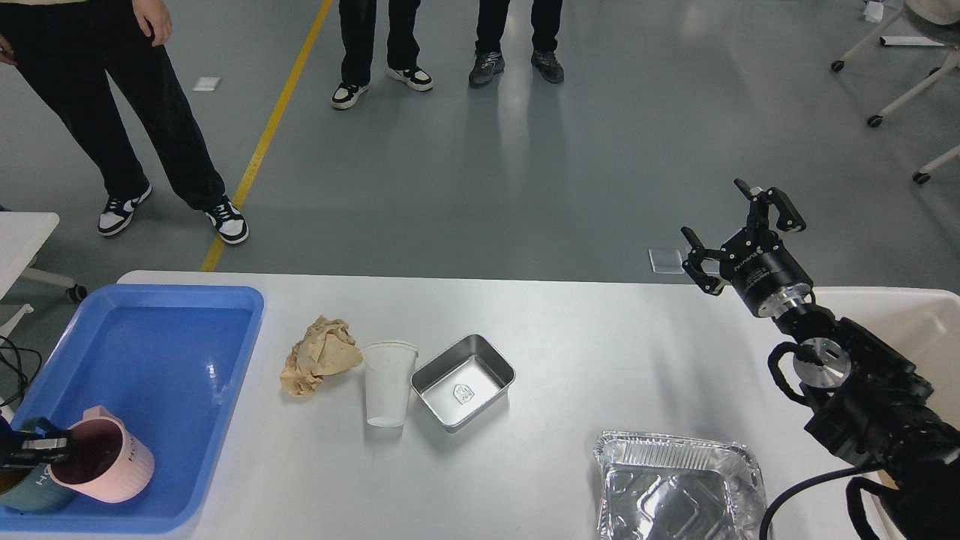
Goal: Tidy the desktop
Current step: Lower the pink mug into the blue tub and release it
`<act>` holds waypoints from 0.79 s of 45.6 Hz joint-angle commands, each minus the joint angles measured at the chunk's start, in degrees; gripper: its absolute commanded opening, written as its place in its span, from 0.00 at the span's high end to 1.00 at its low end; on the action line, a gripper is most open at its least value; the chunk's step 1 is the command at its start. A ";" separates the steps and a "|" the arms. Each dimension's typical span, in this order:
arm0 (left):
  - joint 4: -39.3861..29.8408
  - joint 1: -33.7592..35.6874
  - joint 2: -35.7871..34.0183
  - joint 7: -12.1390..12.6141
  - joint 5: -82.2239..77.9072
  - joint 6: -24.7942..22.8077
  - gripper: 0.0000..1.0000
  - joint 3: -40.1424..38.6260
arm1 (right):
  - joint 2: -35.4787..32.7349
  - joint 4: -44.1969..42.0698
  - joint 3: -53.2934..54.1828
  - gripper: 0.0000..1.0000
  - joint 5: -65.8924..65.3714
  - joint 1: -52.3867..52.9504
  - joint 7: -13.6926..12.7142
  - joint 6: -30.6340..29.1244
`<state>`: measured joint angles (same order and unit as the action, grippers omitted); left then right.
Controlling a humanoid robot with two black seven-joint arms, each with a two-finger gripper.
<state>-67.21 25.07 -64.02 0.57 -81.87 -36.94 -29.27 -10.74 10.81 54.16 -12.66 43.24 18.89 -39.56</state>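
Desktop (570, 330) lay across the lower frame, partly sorted. Left gripper (34, 446) reached into the blue tray (150, 337) at the rim of a pink mug (112, 457), jaws seemingly pinching that rim (contact itself was obscured); the mug was apparently being set among the reusable items. A darker cup (19, 495) sat beside it. Right gripper (739, 240) hovered above the far right edge, jaws spread, holding nothing. Crumpled brown paper (319, 360), a white paper cup (388, 382), a steel dish (463, 381) and a foil tray (679, 484) remained loose; the first three crowded together, which would hamper single picks.
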 commanded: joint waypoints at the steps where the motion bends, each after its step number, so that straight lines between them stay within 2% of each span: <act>1: 1.12 -0.29 0.91 -0.48 -0.04 0.63 0.79 0.01 | 0.02 0.00 -0.02 0.00 0.00 0.00 0.00 0.00; 7: 1.12 -1.61 1.00 -0.57 -0.04 2.04 0.75 0.18 | -0.16 0.00 -0.01 0.00 0.00 0.08 0.00 0.00; 11: 1.12 -1.78 1.00 -0.66 -0.04 2.31 0.68 0.18 | -0.24 0.00 0.07 0.00 0.00 0.17 0.00 0.00; 13: 1.12 -1.61 1.18 -1.10 0.05 2.31 0.59 0.10 | -0.24 0.00 0.07 0.00 0.00 0.17 0.00 0.00; 15: 1.03 -1.08 1.18 -1.80 0.13 2.04 0.41 -0.08 | -0.24 0.00 0.07 0.00 0.00 0.17 0.00 0.00; 17: 1.03 -0.82 1.27 -2.15 0.48 1.78 0.28 -0.69 | -0.16 0.00 0.07 0.00 0.00 0.26 0.00 0.00; 23: 0.15 1.72 0.56 -4.70 2.06 -1.20 0.05 -1.57 | -0.16 0.01 0.07 0.00 0.00 0.52 0.00 0.00; 33: 0.06 12.62 -3.74 -4.79 9.97 -18.06 0.04 -5.44 | 0.11 0.09 0.07 0.00 0.00 1.14 0.00 0.09; 36: 0.06 16.83 -5.06 -4.62 10.33 -18.06 0.04 -6.76 | 0.11 0.09 0.07 0.00 0.00 1.49 0.00 0.09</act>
<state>-67.11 35.78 -66.48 -4.32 -73.15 -51.64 -33.83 -10.76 10.94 54.23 -12.66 44.21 18.89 -39.50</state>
